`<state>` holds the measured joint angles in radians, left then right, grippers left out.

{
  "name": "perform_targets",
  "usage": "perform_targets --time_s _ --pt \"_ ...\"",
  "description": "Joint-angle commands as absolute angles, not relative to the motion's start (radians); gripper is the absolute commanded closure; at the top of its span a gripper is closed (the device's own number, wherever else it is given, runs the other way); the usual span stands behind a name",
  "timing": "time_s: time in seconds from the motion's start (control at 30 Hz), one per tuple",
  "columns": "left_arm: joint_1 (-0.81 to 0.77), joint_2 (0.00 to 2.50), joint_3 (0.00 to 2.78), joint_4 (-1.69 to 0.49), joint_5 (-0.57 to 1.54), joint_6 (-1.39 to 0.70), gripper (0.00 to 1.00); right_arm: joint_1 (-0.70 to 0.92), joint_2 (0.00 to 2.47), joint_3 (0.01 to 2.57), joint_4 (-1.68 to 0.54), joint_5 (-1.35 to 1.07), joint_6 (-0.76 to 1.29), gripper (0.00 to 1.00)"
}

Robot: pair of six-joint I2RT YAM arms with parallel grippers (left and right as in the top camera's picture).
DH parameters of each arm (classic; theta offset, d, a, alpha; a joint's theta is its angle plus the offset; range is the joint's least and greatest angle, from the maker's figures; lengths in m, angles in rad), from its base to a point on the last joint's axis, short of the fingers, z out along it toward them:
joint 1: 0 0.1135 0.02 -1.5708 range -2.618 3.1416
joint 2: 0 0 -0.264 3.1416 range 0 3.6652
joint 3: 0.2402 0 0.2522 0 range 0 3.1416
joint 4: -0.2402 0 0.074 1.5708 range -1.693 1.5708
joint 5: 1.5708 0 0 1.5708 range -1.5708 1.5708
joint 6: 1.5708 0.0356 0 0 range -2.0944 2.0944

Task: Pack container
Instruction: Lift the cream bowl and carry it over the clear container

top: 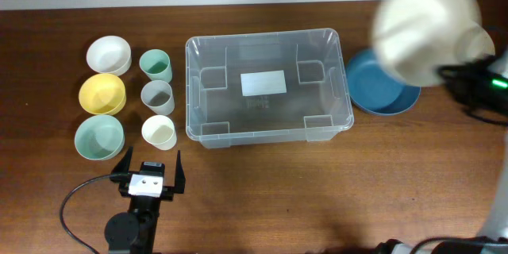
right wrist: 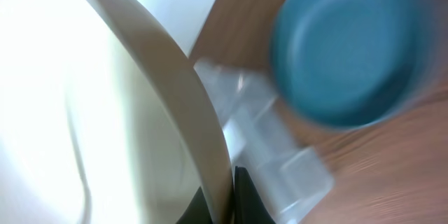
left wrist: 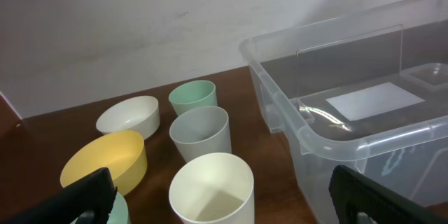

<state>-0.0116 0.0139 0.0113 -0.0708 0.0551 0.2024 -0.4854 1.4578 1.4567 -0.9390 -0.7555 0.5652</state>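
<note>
Container [top: 274, 115], clear ribbed plastic with rounded corners, is seen from overhead mid-table on brown wood, a white label [top: 263, 83] on its base. The left gripper [top: 152, 159] is spread wide near three cups [top: 157, 95]. At the left wrist, the container's thick rim is shown beside those smooth cups. At the right wrist, a blurred cream bowl [right wrist: 105, 112] is pinched at its rim by the right gripper [right wrist: 224, 199], above a blue bowl [right wrist: 343, 49].

On the wooden table [top: 317, 198], three bowls [top: 101, 93] and three cups [top: 157, 95] are set just ahead of the left gripper's [top: 152, 161] fingers [top: 125, 165]; the container [top: 238, 107] and a blue dish [top: 381, 95] are placed to their right.
</note>
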Motion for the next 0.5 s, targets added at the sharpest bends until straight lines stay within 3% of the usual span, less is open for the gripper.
perform_targets --time_s 0.0,0.2,0.47 --pt "-0.006 0.007 0.009 -0.076 0.052 0.215 0.0 -0.269 1.443 1.477 -0.935 -0.657 0.533 0.96" --pt "-0.006 0.007 0.009 -0.076 0.052 0.215 0.0 0.07 1.509 1.477 -0.922 -0.327 0.601 0.96" --pt "-0.006 0.007 0.009 -0.076 0.052 0.215 0.0 0.278 1.697 1.477 -0.76 -0.29 0.653 0.96"
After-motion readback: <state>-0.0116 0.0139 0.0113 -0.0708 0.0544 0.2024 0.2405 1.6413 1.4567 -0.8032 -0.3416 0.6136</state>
